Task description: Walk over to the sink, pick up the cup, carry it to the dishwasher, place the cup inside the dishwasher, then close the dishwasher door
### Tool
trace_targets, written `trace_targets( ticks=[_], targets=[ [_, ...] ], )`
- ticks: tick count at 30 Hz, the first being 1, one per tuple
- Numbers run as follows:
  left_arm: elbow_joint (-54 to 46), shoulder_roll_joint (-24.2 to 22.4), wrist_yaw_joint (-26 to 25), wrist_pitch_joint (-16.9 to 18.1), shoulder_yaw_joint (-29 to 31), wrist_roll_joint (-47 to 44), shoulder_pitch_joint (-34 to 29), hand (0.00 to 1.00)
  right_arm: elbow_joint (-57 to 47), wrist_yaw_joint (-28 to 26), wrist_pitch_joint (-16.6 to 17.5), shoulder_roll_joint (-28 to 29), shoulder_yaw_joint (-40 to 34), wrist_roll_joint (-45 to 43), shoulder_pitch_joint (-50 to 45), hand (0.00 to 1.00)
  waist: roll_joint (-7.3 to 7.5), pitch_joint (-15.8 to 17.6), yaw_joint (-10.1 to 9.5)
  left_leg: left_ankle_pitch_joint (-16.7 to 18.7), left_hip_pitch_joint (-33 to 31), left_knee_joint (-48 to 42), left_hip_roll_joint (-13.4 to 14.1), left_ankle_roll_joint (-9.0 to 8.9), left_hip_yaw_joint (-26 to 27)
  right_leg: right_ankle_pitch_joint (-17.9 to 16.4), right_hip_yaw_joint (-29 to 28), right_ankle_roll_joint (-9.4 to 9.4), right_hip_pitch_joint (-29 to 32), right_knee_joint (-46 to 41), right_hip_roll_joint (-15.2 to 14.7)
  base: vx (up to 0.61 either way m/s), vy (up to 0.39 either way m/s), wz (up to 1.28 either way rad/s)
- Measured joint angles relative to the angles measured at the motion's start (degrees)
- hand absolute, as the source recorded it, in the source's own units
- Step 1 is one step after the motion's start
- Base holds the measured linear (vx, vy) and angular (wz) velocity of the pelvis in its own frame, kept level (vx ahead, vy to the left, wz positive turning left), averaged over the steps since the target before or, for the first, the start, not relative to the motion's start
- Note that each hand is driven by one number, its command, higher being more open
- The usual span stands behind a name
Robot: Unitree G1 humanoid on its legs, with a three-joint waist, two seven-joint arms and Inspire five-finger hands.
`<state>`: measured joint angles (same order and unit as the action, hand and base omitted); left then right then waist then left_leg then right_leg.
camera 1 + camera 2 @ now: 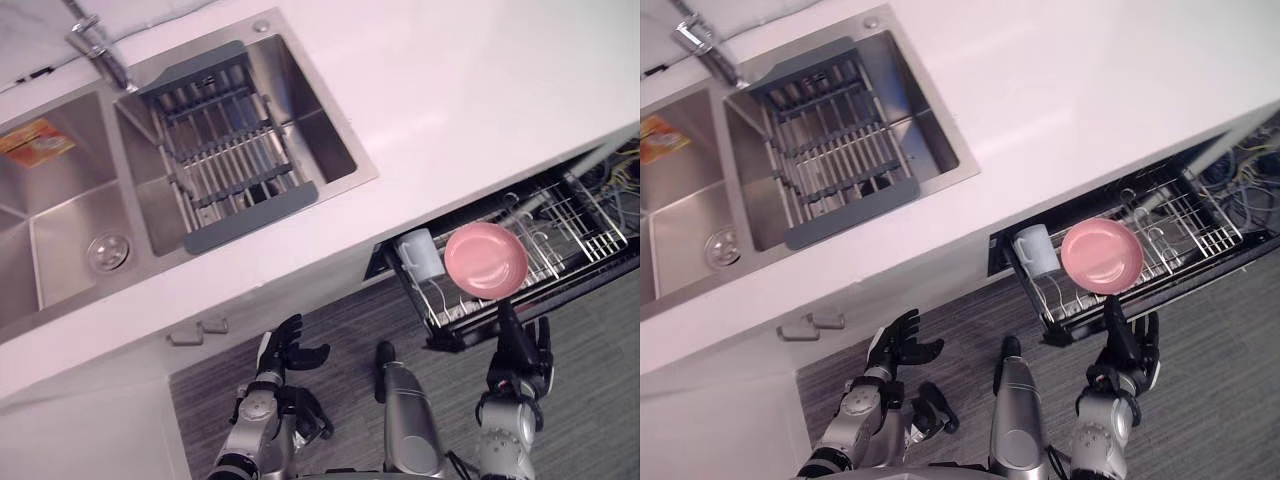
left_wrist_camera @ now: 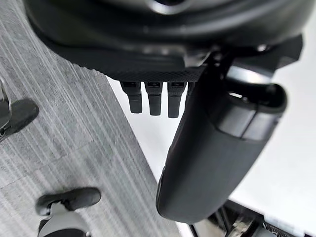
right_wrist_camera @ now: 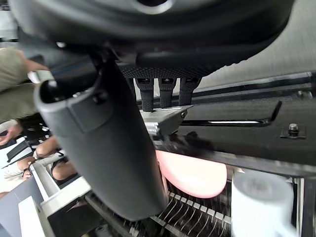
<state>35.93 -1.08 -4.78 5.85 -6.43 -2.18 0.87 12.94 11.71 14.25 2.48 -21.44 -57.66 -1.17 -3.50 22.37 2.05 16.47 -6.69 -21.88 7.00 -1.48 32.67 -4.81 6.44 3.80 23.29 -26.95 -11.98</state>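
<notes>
Your right hand (image 1: pixel 520 345) is open. Its fingers (image 3: pixel 167 95) are straight and point at the outer face of the dishwasher (image 1: pixel 600 200), level with the door (image 1: pixel 590 280). It holds nothing. From the right wrist view the fingertips look to be right up against the door's edge, though you can't be sure they touch. That flat, straight-fingered pose fits pushing rather than grasping, so the step in hand is most likely closing the door.

Just past that hand, inside the dishwasher, the wire rack (image 1: pixel 575 220) is pulled out from under the counter (image 1: pixel 450 90). The cup (image 1: pixel 420 255) is already in it, a white one, at the rack's end towards the sink (image 1: pixel 60 200). Judging by that, the carry and placement are done. A pink plate (image 1: pixel 485 260) leans in the rack just beside the cup, between it and your hand's line of push. Watch that neither one rattles or tips as the rack goes in.

Your left hand (image 1: pixel 288 350) is also open, with relaxed, spread fingers and nothing in it. It hangs low, well apart from the dishwasher on its sink side, in front of the cabinet face. It is probably parked there to stay out of the door's way.

Farther from the dishwasher, a grey drying rack (image 1: pixel 225 150) spans one basin of the sink.
</notes>
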Motion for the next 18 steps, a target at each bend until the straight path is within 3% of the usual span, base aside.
trace_targets(
  ticks=[5,11,14,18],
  targets=[
    [-0.1,0.1,0.5,0.0,-0.4,0.1,-0.6,0.90,0.1,-0.7,0.6,-1.5,6.5,-5.6,5.5,0.90,-1.16,0.4,-1.33,-2.5,-0.4,2.4,-1.1,0.76,-1.9,0.0,1.8,-0.02,-0.3,0.4,-0.9,0.01,-0.045,0.24],
    [0.1,1.5,1.7,0.1,-2.5,0.2,-0.9,0.90,7.1,-9.3,0.7,-7.6,12.9,-3.5,11.1,0.90,-1.20,0.4,-1.11,-4.2,-0.1,4.0,-1.3,0.91,-5.9,0.7,5.6,-0.13,-3.8,3.1,-1.2,-0.01,-0.034,0.30],
    [1.6,2.7,2.6,0.1,-2.5,1.6,-0.2,0.90,16.2,-12.2,-3.8,-13.4,16.7,5.0,12.5,0.90,-1.27,0.0,-1.15,-5.4,-0.1,5.2,-1.8,1.01,-7.3,1.2,7.0,-0.19,-4.7,4.3,-1.4,-0.03,-0.023,0.22],
    [5.2,4.5,2.6,0.1,-2.4,1.7,-0.7,0.90,25.8,-13.0,-7.4,-15.2,17.9,12.2,13.6,0.90,-1.69,-2.6,-1.14,-7.1,0.1,7.1,-2.3,0.89,-9.9,1.3,9.7,-0.24,-6.4,5.6,-1.7,0.00,-0.054,0.33]
  ],
)
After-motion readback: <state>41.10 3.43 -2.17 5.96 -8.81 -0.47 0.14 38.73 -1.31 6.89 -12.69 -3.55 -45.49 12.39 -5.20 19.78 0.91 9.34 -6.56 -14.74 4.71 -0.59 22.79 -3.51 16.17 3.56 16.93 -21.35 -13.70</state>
